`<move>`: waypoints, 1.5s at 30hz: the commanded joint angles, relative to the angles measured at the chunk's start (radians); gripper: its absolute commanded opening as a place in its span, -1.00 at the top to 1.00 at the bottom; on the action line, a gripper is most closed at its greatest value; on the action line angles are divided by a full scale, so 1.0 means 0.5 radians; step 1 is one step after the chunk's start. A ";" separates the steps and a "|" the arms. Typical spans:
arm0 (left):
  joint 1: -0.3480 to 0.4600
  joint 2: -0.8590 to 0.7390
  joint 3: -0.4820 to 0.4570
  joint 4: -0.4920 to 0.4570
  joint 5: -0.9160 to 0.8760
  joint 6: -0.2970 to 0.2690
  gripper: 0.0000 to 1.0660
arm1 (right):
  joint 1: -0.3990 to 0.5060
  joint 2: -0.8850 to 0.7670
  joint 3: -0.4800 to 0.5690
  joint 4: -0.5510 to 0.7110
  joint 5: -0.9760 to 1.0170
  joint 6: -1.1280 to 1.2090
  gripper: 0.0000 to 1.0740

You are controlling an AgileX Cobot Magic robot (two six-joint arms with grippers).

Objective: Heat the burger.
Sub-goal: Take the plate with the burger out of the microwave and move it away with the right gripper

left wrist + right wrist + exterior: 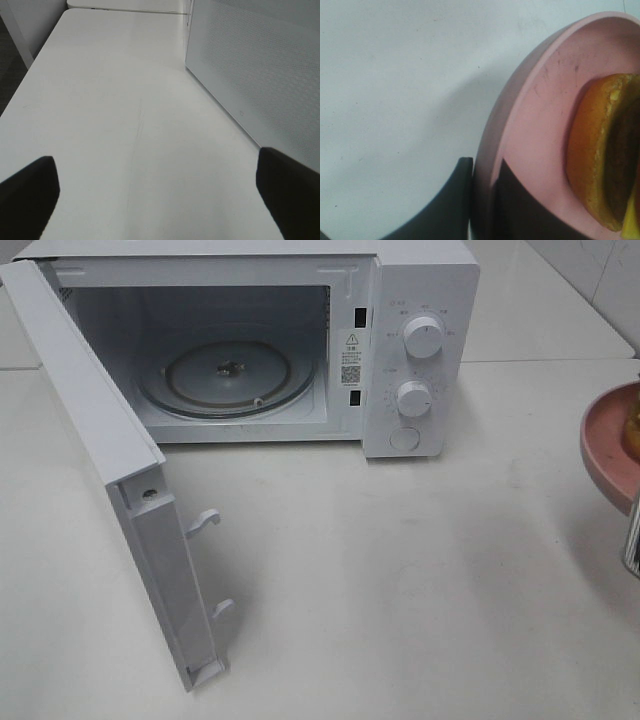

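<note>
While the microwave (300, 340) stands open at twelve o'clock, the white counter (400, 580) lies bare in front.
Cut off at three o'clock, the pink plate (605, 445) carries the burger (605, 160), mostly hidden; the right end effector (482, 200) pinches its rim, the left end effector (155, 192) spread beside the door (120, 490).

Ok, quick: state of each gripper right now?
Left gripper: open, holding nothing.
Right gripper: shut on the pink plate rim, burger on it.
</note>
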 commanded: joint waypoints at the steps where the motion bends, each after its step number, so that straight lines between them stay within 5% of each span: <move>1: 0.010 -0.012 0.000 0.002 -0.030 -0.010 -0.89 | -0.002 -0.016 -0.016 -0.214 0.118 0.296 1.00; 11: 0.010 -0.012 0.000 0.002 -0.030 -0.010 -0.89 | -0.002 0.038 -0.016 -0.266 0.292 0.780 1.00; 26: 0.010 -0.012 0.000 0.002 -0.030 -0.010 -0.89 | -0.002 0.722 -0.234 -0.360 0.348 1.638 1.00; 45: 0.010 -0.012 0.000 0.002 -0.030 -0.010 -0.89 | -0.098 1.354 -0.258 -0.532 0.092 2.340 1.00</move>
